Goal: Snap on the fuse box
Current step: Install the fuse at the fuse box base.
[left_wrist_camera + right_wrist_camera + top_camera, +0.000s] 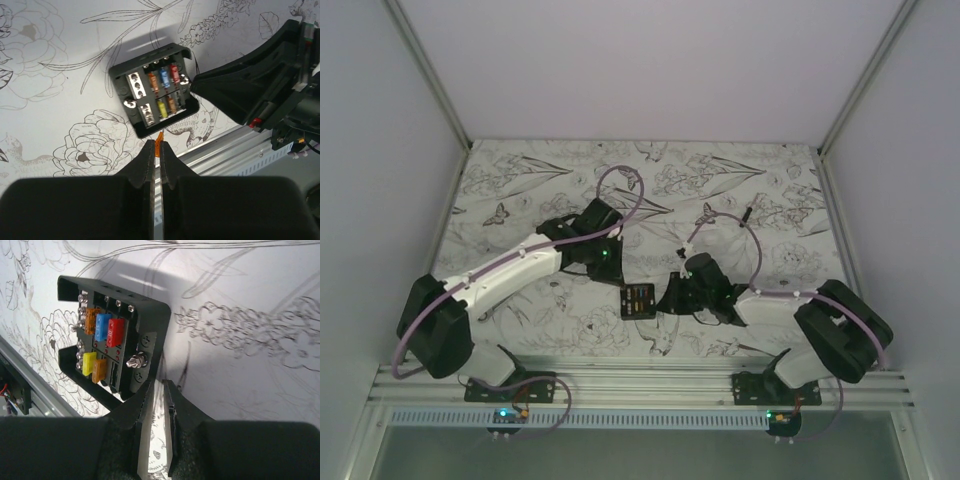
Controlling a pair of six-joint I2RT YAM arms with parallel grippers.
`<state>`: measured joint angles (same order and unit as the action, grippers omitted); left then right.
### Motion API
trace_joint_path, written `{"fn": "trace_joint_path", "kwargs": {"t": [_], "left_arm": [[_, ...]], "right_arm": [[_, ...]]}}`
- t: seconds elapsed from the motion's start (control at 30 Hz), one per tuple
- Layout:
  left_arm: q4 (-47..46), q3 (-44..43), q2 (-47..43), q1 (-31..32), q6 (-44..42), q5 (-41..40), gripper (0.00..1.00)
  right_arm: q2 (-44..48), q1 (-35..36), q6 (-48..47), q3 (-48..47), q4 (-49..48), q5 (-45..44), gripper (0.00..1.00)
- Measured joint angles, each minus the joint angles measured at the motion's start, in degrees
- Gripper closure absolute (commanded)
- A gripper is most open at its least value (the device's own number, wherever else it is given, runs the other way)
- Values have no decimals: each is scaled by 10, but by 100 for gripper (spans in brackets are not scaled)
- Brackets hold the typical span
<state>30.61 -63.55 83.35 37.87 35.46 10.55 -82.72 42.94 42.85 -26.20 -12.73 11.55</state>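
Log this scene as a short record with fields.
fuse box: lying face up on the floral table
fuses: orange, blue, red in one row; yellow, orange in the other
left claw: shut on small orange piece, close to box
right claw: nearly closed at the box's edge; grip unclear

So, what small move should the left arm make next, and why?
Probably ease the left gripper forward to the fuse box and line up its small orange fuse over what looks like an empty slot. The right gripper seems to steady the box's wall.
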Motion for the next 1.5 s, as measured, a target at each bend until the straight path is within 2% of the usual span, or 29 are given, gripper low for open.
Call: {"fn": "trace_joint_path", "kwargs": {"t": [0.5,0.63,0.87,1.07,1.4,1.5], "left_arm": [[61,-33,31,35,-10,-61,100],[77,-43,43,55,-11,-80,100],[106,-53,65,90,-12,-115,100],[119,-75,97,118,-7,-146,100],[119,-110,159,134,1,-173,100],[120,-115,171,136,1,-176,100]], "right_arm": [[-96,66,31,-56,-73,6,79],[-90,69,26,-60,-64,-11,68],[16,64,-16,-59,35,-120,57],[58,56,-25,-49,101,-233,36],[123,56,-16,1,148,-356,3],[153,56,-13,14,153,-382,0]]}}
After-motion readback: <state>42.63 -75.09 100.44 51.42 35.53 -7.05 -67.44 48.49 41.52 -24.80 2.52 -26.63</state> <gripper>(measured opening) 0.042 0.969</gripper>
